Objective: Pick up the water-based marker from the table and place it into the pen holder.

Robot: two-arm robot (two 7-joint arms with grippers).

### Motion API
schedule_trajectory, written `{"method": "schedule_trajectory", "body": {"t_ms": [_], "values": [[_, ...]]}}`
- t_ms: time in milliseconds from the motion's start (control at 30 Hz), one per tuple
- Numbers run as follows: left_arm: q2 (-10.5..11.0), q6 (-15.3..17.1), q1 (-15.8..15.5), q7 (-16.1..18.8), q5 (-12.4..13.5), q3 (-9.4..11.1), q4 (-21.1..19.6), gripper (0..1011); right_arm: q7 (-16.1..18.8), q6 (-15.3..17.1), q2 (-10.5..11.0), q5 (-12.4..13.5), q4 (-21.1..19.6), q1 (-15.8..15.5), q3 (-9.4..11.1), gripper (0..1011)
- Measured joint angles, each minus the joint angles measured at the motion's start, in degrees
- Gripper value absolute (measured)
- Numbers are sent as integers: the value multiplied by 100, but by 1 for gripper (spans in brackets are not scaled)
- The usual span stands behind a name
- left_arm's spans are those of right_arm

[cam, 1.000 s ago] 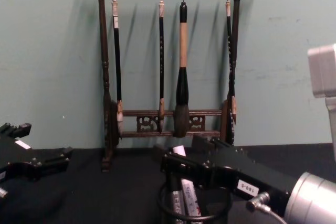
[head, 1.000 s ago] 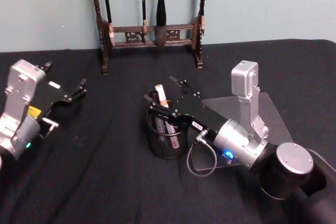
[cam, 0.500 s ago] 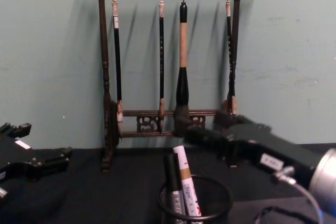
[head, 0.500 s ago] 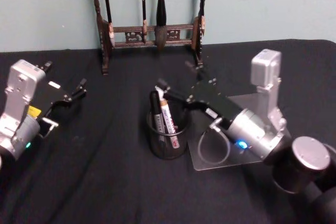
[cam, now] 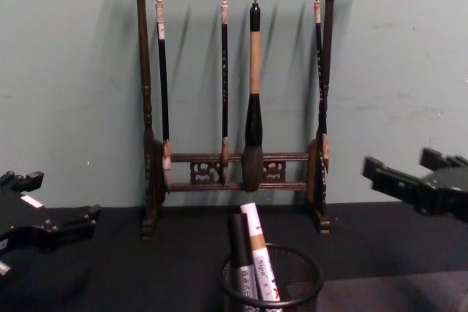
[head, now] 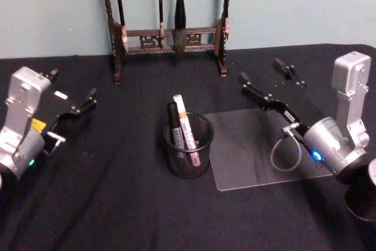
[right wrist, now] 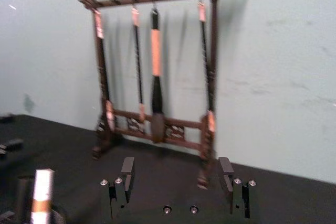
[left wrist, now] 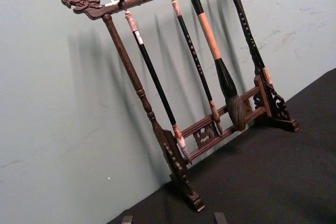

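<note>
In the middle of the head view, on the black table (head: 117, 204), stands the pen holder (head: 188, 156), a round cup of black wire mesh. The marker (head: 183, 126), white with a brown band near its top, leans inside it, its upper end sticking out above the rim. A second, darker pen (head: 174, 123) stands in the cup just beside it, on the left. In the chest view the two show side by side at the bottom centre, rising out of the mesh.

To the right of the cup lies a clear plastic sheet (head: 258, 151), flat on the cloth. The right gripper (head: 267, 76) hangs over the far right part of this sheet, right of centre in the frame and well apart from the cup; its jaws are spread wide and hold nothing. The left gripper (head: 73, 95) sits at the left edge of the head view, above the cloth, its fingers apart and empty.

Along the top of the frame, at the back of the table against the pale wall, stands a dark wooden brush rack (head: 167, 36) with brushes hanging from it.
</note>
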Motion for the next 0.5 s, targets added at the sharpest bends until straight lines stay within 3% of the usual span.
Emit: {"method": "schedule_trajectory", "body": {"t_ms": [167, 500], "values": [[0, 0, 0, 0, 0, 0, 0, 1001, -194, 48, 4, -193, 78, -123, 147, 1000], [0, 0, 0, 0, 0, 0, 0, 1001, -314, 75, -100, -567, 358, -141, 173, 1000]]}}
